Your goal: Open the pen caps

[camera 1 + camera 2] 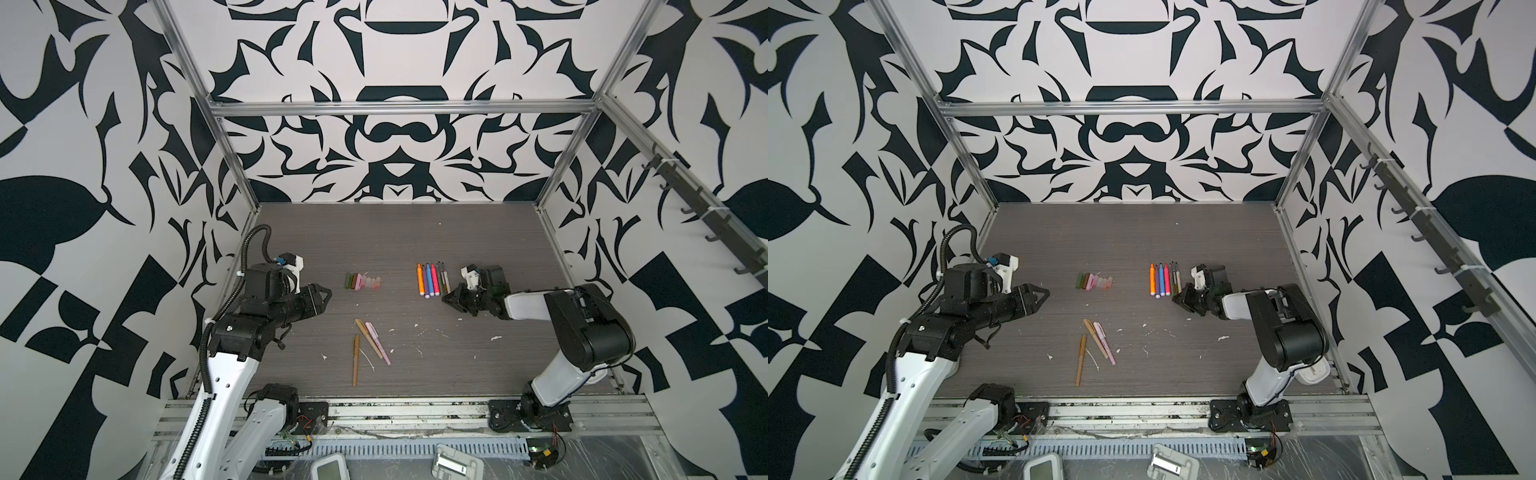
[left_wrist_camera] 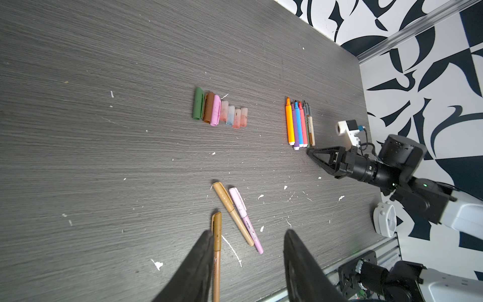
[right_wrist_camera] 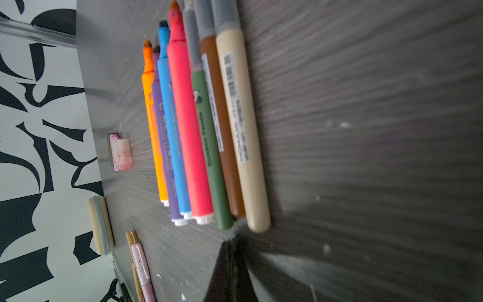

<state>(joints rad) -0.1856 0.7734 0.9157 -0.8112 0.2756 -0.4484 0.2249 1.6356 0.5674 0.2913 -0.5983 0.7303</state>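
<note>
Your left gripper (image 1: 323, 296) hovers at the left of both top views, jaws partly apart and empty. Your right gripper (image 1: 448, 298) is pinched closed just beside the row of uncapped pens (image 1: 432, 279), right of centre. The pen caps (image 1: 363, 282) lie in a row at centre, with three capped pens (image 1: 371, 345) below them.

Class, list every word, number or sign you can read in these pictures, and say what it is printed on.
Nothing reads clearly.
Tan pen: barcode label, print blurred.
Green pen: dark lettering, blurred.
Blue pen: pale lettering, blurred.
Brown pen: white label, too small.
</note>
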